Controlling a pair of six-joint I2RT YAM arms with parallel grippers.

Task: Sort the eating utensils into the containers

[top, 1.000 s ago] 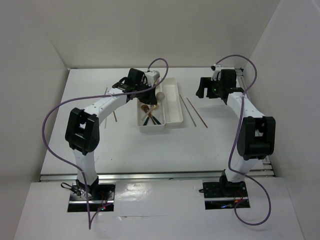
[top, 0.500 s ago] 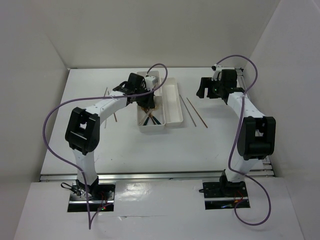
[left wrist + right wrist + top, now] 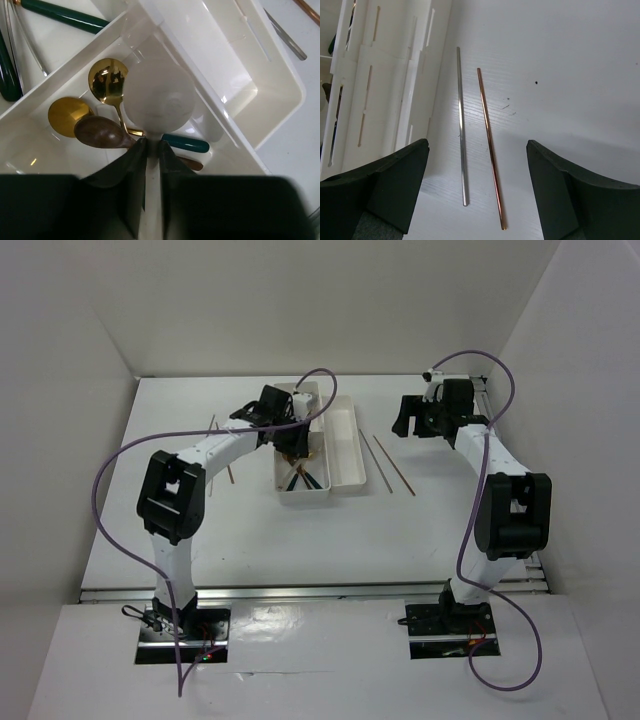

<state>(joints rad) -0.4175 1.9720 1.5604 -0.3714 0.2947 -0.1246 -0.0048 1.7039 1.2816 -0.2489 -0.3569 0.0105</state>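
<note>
- white spoon (image 3: 159, 102): handle between the fingers of the left gripper (image 3: 152, 145), round bowl sticking straight out ahead of the tips; long axis runs along the gripper's own reach.
- left gripper is opening, loosening its grip on that handle.
- directly beneath the bowl, ahead of the tips: the squarish spoon compartment (image 3: 25, 150). It holds two gold spoons (image 3: 107, 80) and a brown spoon (image 3: 102, 132), their handles pointing mostly to the right, past the fingertips.
- judgement: spoon is already over the right bin, so the next move is to finish letting go; no sideways shift needed.
- risk: the bowl's right edge overlaps the wall shared with the long narrow compartment (image 3: 235, 65), so the spoon could hang on that wall.
- right gripper (image 3: 476, 145): jaws spread wide, holding nothing.
- below and between its fingers: silver chopstick (image 3: 460, 125) and copper chopstick (image 3: 489, 145), flat on the table, nearly parallel, long axes running ahead of the gripper, across the closing line.
- the right arm is nearer these; the tray (image 3: 345, 455) lies to its left.
</note>
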